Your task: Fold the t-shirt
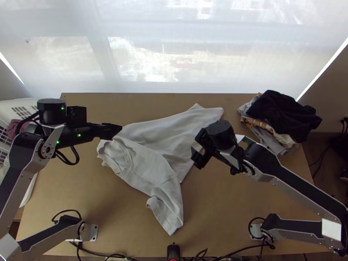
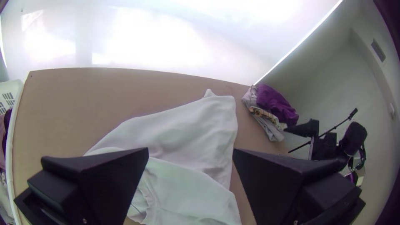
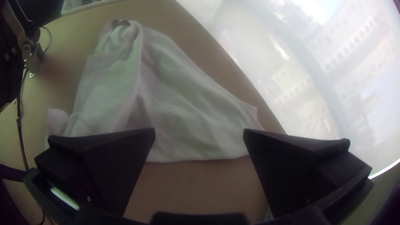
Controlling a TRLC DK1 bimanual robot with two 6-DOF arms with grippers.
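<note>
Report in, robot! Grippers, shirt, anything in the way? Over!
Left gripper, right gripper: both open. T-shirt: rumpled, partly folded over itself. Clothes pile: far right corner, clear of shirt.

The tabletop (image 1: 222,204) lies free between t-shirt (image 1: 150,169) and right arm's base (image 1: 256,231); clothes pile (image 1: 282,115) blocks the far-right corner.

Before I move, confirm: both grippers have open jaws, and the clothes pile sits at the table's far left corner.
Wrong corner: the top view shows the clothes pile at the table's far right corner, not far left. The jaws of the left gripper and right gripper are open, as you say.
</note>
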